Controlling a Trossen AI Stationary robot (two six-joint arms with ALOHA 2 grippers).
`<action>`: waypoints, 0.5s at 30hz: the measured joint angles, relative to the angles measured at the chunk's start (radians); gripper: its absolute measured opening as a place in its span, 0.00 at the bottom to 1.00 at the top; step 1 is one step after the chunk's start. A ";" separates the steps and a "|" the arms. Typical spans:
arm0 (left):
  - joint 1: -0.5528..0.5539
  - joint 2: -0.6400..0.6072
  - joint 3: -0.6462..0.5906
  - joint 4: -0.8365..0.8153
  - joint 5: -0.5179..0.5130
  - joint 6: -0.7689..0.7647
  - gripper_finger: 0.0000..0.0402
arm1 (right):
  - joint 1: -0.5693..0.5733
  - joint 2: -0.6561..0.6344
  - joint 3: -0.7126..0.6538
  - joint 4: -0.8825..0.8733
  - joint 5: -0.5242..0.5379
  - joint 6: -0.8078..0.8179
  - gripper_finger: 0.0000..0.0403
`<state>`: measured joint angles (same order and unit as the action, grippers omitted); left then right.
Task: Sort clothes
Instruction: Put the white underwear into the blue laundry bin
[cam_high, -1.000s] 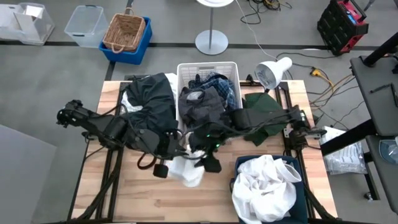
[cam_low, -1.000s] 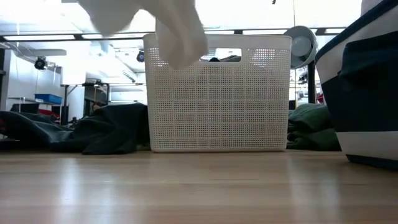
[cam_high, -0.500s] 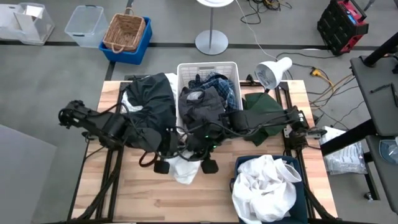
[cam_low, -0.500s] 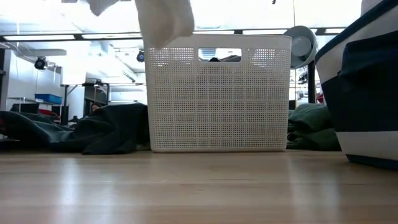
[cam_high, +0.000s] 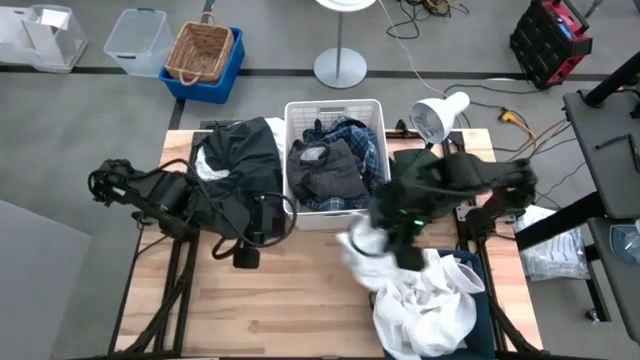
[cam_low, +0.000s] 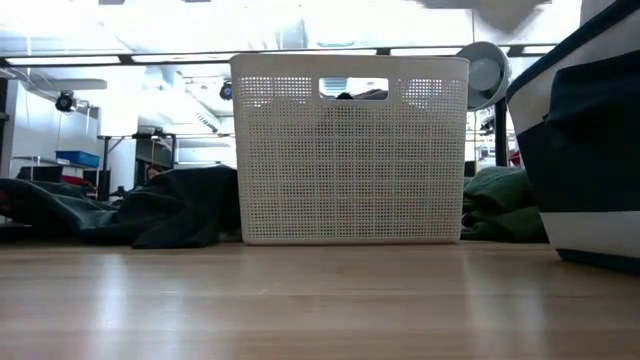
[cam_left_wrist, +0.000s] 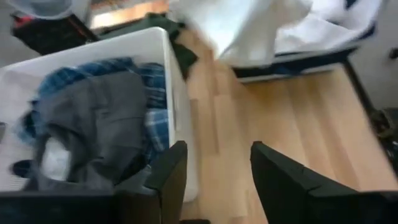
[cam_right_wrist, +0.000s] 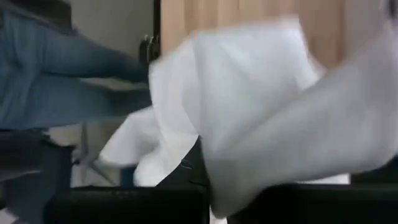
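Observation:
A white garment (cam_high: 360, 243) hangs in the air just left of the dark blue bin (cam_high: 482, 300), which holds a heap of white clothes (cam_high: 425, 305). My right gripper (cam_high: 402, 252) is shut on the garment. The garment shows as a white smear at the top of the low view (cam_low: 510, 10) and fills the right wrist view (cam_right_wrist: 249, 118). My left gripper (cam_left_wrist: 217, 149) stands open and empty over the table (cam_high: 245, 256), left of the white basket (cam_high: 333, 110). The basket holds a plaid shirt (cam_left_wrist: 146, 74) and a grey piece (cam_left_wrist: 93, 118). My right gripper holds the white garment (cam_right_wrist: 205, 155), but the cloth drapes over the fingers and hides which part they have. The garment hangs bunched beside and below the gripper, lifted clear of the table, toward the table's right.
Black clothes (cam_high: 240, 160) are heaped at the far left of the table, and a dark green piece (cam_high: 425, 170) lies at the far right under my right arm. A white desk lamp (cam_high: 437, 115) stands at the far right corner. Bare wood (cam_high: 290, 320) lies at the near middle.
My right gripper has shut on the white garment and my left gripper has opened and let it go. My right gripper has swung quickly toward the table's right edge, carrying the garment to the dark blue bin. My left gripper has drawn back slightly toward the left.

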<state>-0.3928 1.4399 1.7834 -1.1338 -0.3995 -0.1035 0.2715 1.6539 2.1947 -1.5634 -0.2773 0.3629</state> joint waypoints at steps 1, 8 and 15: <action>0.002 0.000 0.007 0.000 -0.018 0.005 0.40 | 0.025 -0.013 -0.008 -0.022 -0.001 0.038 0.02; 0.004 -0.001 0.108 -0.009 -0.095 0.032 0.40 | 0.232 -0.129 -0.210 -0.003 0.036 0.235 0.02; 0.005 -0.001 0.275 -0.008 -0.102 0.097 0.39 | 0.346 -0.165 -0.514 0.025 0.078 0.414 0.02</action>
<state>-0.3882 1.4387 2.0586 -1.1416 -0.5018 -0.0063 0.6174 1.4887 1.6804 -1.5384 -0.1997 0.7773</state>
